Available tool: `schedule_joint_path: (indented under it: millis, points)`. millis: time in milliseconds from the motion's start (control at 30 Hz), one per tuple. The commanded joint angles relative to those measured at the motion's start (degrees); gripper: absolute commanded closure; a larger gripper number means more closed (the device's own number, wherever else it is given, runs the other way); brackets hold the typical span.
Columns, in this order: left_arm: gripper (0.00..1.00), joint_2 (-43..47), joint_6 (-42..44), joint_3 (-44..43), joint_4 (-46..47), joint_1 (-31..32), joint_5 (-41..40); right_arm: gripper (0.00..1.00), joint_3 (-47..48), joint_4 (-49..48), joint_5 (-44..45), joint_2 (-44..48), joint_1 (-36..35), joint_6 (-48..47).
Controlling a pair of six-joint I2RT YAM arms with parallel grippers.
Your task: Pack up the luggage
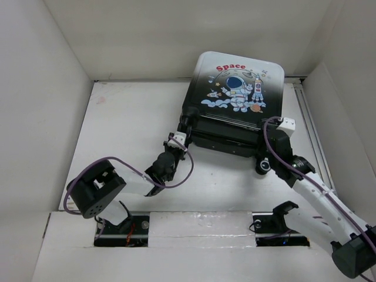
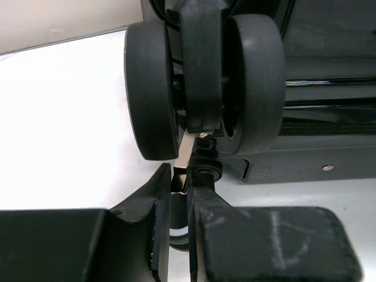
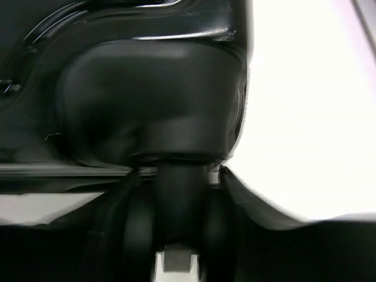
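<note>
The luggage (image 1: 235, 88) lies flat at the back right of the table, astronaut print up, shells together. My left gripper (image 1: 179, 136) is at its near left corner. In the left wrist view the left gripper (image 2: 179, 173) sits just below a black twin caster (image 2: 258, 82), shut on a thin pale zipper pull (image 2: 187, 150) that runs down from the luggage (image 2: 329, 70). My right gripper (image 1: 264, 161) is at the near right corner. In the right wrist view the right gripper (image 3: 175, 173) has its fingers on both sides of a black caster wheel (image 3: 176, 211) under the shell (image 3: 147, 88).
White walls box in the table (image 1: 129, 117) on the left, back and right. A metal rail (image 1: 305, 117) runs along the right side close to the luggage. A raised white ledge (image 1: 200, 226) crosses the near edge between the arm bases.
</note>
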State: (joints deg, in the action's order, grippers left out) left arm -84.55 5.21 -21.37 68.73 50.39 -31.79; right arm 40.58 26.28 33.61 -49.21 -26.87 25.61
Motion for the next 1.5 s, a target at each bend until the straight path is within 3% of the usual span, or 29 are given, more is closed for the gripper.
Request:
schedule_joint_path:
  millis: [0, 33, 67, 133, 233, 400, 600, 700, 767, 800, 867, 900, 933, 1000, 1033, 1067, 1167, 1200, 1400, 1467]
  points:
    - [1.0, 2.21, 2.16, -0.78, 39.11, -1.78, -7.84, 0.85, -1.47, -7.74, -3.8, 0.52, 5.94, -1.26]
    - [1.0, 1.5, 2.69, -0.78, 39.11, -2.31, -7.85, 0.98, -2.25, -7.74, -5.12, 1.3, 7.87, -0.74]
    - [1.0, 1.5, 2.7, -0.78, 39.11, -2.84, -9.41, 1.0, -4.0, -9.74, -7.56, 2.27, 11.8, -0.73]
    - [1.0, 1.5, 2.7, -0.78, 38.16, -4.33, -10.39, 1.0, -5.33, -10.98, -11.26, 6.38, 16.3, -1.25]
    - [1.0, 3.16, -3.88, -0.26, 31.49, -9.33, -11.1, 1.0, -6.48, -12.74, -16.46, 11.4, 24.57, -1.78]
    - [1.0, 9.04, -11.79, 0.27, 20.51, -15.32, -11.71, 1.0, -6.48, -13.27, -21.91, 11.95, 34.59, -3.81]
    - [1.0, 10.46, -16.27, -0.96, 14.16, -16.47, -13.74, 1.0, -3.14, -15.82, -23.49, 7.82, 38.82, -5.47]
    - [1.0, 10.99, -17.77, 1.14, 17.04, -17.08, -7.51, 1.0, -3.04, -18.1, -29.8, 6.76, 38.83, -6.0]
    - [1.0, 12.04, -22.85, 1.15, 11.89, -16.55, -3.22, 1.0, -3.05, -19.08, -34.98, 5.53, 38.83, -6.97]
    - [1.0, 12.04, -24.44, 1.15, 10.3, -16.55, -0.93, 0.96, -3.05, -19.08, -35.01, 5.53, 38.83, -7.58]
    - [1.0, 13.09, -28.64, 1.15, 9.33, -16.55, 7.3, 0.68, -1.82, -16.2, -30.99, 6.93, 38.83, -8.73]
    - [1.0, 13.1, -30.07, 0.54, 8.45, -16.55, 10.49, 0.52, -0.25, -15.04, -29.49, 7.63, 38.83, -8.73]
    - [0.98, 14.14, -31.22, -1.21, 7.05, -16.55, 13.39, 0.25, -0.24, -15.03, -30.17, 8.51, 38.83, -8.73]
    - [0.76, 16.17, -33.76, -3.93, -0.5, -16.55, 20.5, 0.09, 1.08, -14.25, -36.64, 11.15, 38.83, -8.73]
    - [0.5, 16.7, -35.69, -5.08, -2.27, -16.55, 22.19, 0.08, 2.21, -14.24, -39.12, 11.85, 38.83, -8.73]
    - [0.36, 16.7, -36.49, -6.83, -3.76, -16.55, 23.86, 0.06, 2.23, -13.55, -41.67, 12.47, 38.83, -9.25]
    - [0.14, 17.06, -35.89, -12.26, -12.78, -16.55, 32.72, 0.04, 4.42, -8.37, -47.05, 12.47, 38.83, -13.02]
    - [0.11, 16.44, -35.02, -14.12, -12.83, -15.51, 32.76, 0.04, 4.42, -8.35, -47.05, 12.47, 38.83, -13.04]
    - [0.1, 10.82, -30.0, -27.47, -34.24, -10.75, 33.72, 0.03, 3.02, -9.76, -48.28, 12.39, 38.21, -12.42]
    - [0.14, 8.18, -29.04, -30.56, -42.87, -10.06, 31.46, 0.02, 3.02, -9.76, -43.75, 11.86, 38.21, -12.42]
